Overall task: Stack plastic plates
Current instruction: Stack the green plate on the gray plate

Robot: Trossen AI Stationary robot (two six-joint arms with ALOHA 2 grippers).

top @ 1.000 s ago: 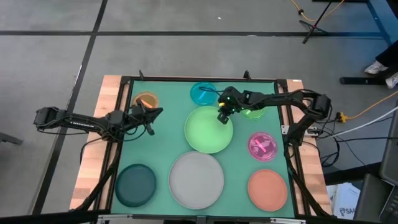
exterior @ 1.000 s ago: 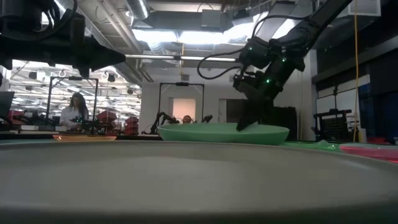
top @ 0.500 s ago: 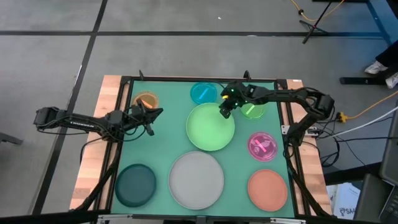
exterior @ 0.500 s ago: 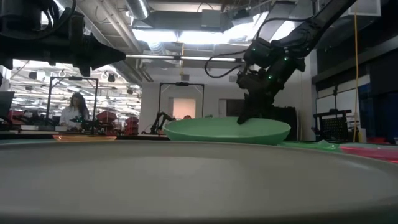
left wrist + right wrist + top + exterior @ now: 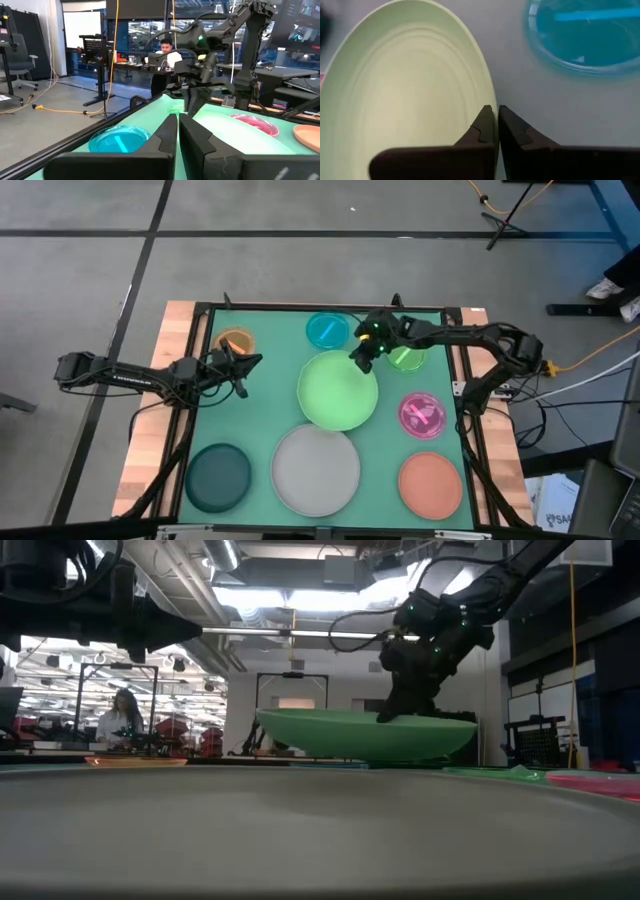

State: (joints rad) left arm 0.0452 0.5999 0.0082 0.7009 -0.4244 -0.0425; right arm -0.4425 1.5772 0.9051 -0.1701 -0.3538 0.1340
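Observation:
My right gripper [image 5: 359,362] is shut on the large light green plate [image 5: 338,390], at its far right rim, and shows again in the low view [image 5: 386,718]. The plate [image 5: 365,735] hangs above the green mat. The grey-white plate [image 5: 316,469] lies flat near the near edge, with the dark green plate [image 5: 219,477] to its left and the salmon plate [image 5: 430,485] to its right. The small orange [image 5: 236,342], cyan [image 5: 327,330], lime [image 5: 407,358] and pink [image 5: 421,415] plates rest on the mat. My left gripper [image 5: 245,365], shut and holding nothing, hovers beside the orange plate. My right gripper pinches the light green plate's rim [image 5: 489,92] between its two fingers, one over the plate's inner side and one outside it. The fingers slant down from above on the plate's far right side. The plate is lifted clear of the mat and roughly level.
A black frame [image 5: 320,308] borders the green mat, with wooden table edges [image 5: 178,330] outside it. The cyan and lime plates lie close on either side of my right gripper. Bare mat [image 5: 265,405] shows between my left gripper and the lifted plate. A person sits in the room beyond the table.
My right gripper has risen, staying shut on the light green plate's rim. The plate has come up off the mat and now hangs clear.

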